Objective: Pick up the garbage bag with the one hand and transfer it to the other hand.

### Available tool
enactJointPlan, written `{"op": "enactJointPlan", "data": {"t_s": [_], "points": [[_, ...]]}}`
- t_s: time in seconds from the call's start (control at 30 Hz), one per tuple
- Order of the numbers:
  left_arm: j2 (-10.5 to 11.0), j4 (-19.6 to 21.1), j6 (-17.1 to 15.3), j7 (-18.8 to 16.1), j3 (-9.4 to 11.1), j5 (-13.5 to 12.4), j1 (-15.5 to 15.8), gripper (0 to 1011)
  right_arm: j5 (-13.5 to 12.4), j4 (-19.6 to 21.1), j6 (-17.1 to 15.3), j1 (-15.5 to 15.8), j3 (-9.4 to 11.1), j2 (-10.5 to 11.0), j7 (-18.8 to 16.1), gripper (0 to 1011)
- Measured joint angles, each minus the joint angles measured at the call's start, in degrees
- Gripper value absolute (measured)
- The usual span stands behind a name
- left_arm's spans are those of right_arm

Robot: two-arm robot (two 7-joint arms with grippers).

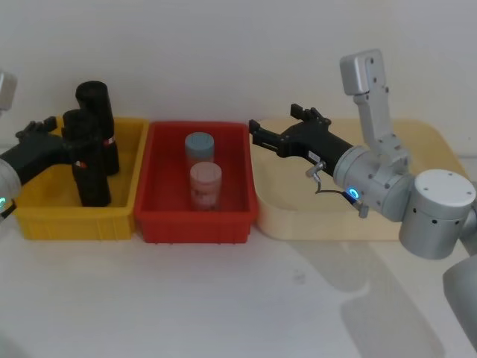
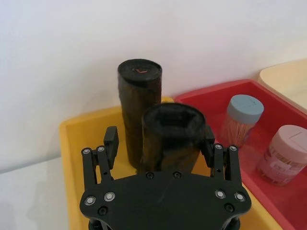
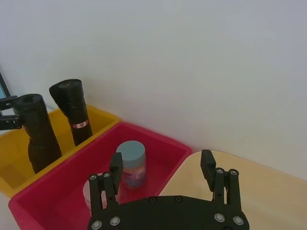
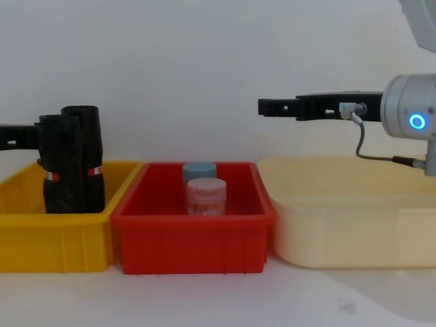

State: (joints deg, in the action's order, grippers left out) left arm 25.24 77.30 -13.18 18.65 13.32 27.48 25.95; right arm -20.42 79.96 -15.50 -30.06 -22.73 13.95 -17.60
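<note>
Jaws on the left gripper (image 2: pixel 159 140) stand parted to either side of the garbage bag (image 2: pixel 172 143): one finger (image 2: pixel 111 139) is clear of the black plastic and the other is close against it. That roll stands upright in the yellow bin (image 1: pixel 74 220). A second roll (image 1: pixel 95 104), alike, stands just behind it in the same bin, making two rolls in all, each with a red-and-white band. The right gripper (image 1: pixel 274 123) hangs in the air with its jaws wide and nothing between them, above the edge where the red bin (image 1: pixel 194 227) meets the cream tray (image 1: pixel 335 224). The red bin holds two jars, a blue-lidded jar (image 1: pixel 200 143) and a pink-lidded jar (image 1: pixel 205 179) in front of it. The three containers sit side by side on the white table (image 1: pixel 223 298).
</note>
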Motion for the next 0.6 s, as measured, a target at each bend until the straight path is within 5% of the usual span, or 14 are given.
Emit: {"op": "enactJointPlan", "data": {"t_s": [0.6], "points": [[-1.2,-4.0,1.4,2.8,1.9,-0.4,3.2,1001,-2.5,-3.0,-1.2,-1.5,-0.1,-0.2,-3.7,1000]]}}
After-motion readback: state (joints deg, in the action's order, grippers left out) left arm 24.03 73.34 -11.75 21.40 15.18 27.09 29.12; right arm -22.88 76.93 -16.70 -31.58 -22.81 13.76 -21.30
